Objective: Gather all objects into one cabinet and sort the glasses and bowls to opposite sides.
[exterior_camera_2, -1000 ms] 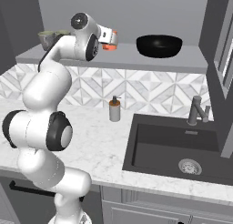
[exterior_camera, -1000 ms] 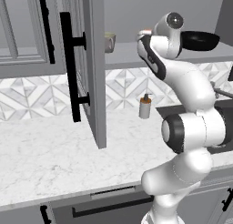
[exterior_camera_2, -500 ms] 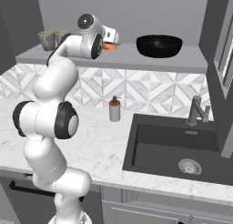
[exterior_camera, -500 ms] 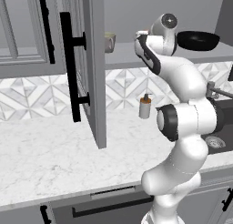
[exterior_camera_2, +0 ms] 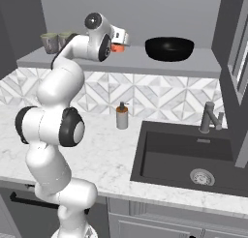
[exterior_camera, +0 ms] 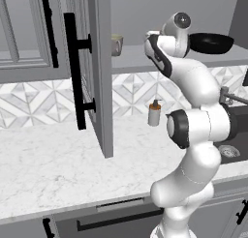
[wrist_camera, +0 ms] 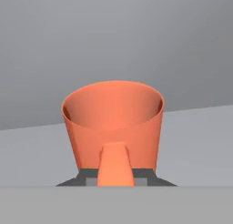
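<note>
On the grey shelf (exterior_camera_2: 145,64) of the open cabinet stands the bright orange cup (wrist_camera: 113,123), upright, with its handle turned toward my hand. My gripper (wrist_camera: 116,180) is shut on that handle, a dark fingertip (wrist_camera: 86,178) showing on each side of it. From the right base view the gripper (exterior_camera_2: 119,40) sits at the orange cup (exterior_camera_2: 116,48), left of the wide black bowl (exterior_camera_2: 169,48). Two olive-grey cups (exterior_camera_2: 49,41) stand at the shelf's far left end. The left base view shows one olive cup (exterior_camera: 116,44) and the bowl (exterior_camera: 210,42).
The cabinet door (exterior_camera: 97,72) with its black bar handle stands swung open over the marble counter. A soap dispenser (exterior_camera_2: 122,117) sits on the counter against the tiled wall. To the right are the dark sink (exterior_camera_2: 189,155) and faucet (exterior_camera_2: 209,117).
The jaws were wide apart and have now closed in on the orange cup's handle. The hand has edged slightly forward; cups and bowl have not moved.
</note>
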